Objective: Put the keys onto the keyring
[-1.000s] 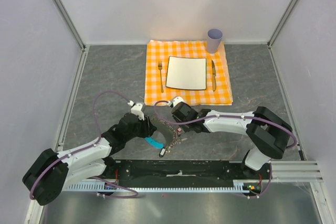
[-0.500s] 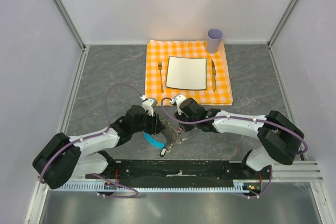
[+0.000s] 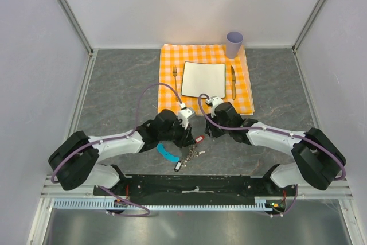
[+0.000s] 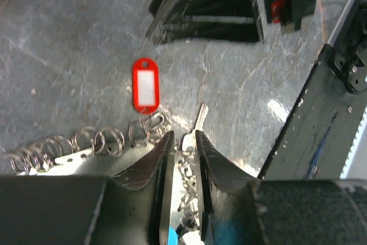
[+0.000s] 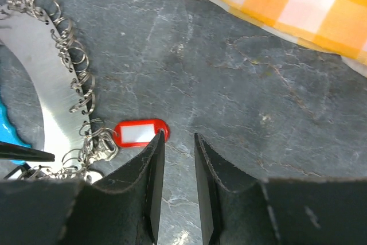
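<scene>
A red tag [image 3: 200,139] with a white label lies on the grey table between my two grippers. In the left wrist view the red tag [image 4: 145,84] lies by small rings next to a silver key [image 4: 198,117]. The keyring's row of rings [image 4: 86,142] runs off to the left, and its blue tab [image 3: 166,153] lies nearer the bases. My left gripper [image 3: 189,137] [image 4: 182,136] hovers over the ring cluster, jaws narrowly apart, tips at the key's head. My right gripper [image 3: 207,132] [image 5: 178,136] is open and empty, its left fingertip [image 5: 156,142] near the tag [image 5: 140,133]. The keyring's silvery curved plate [image 5: 40,90] carries several rings.
An orange checked cloth [image 3: 169,93] [image 5: 298,4] lies just beyond the grippers, holding a white plate [image 3: 203,80], a fork [image 3: 175,76], a knife [image 3: 233,81] and a lilac cup [image 3: 234,43]. A small white piece [image 3: 178,166] lies near the black base rail [image 3: 195,185].
The left gripper moved to the right, the right one only slightly. The left one crossed over the keyring and its jaws narrowed. The red tag now shows uncovered between them.
</scene>
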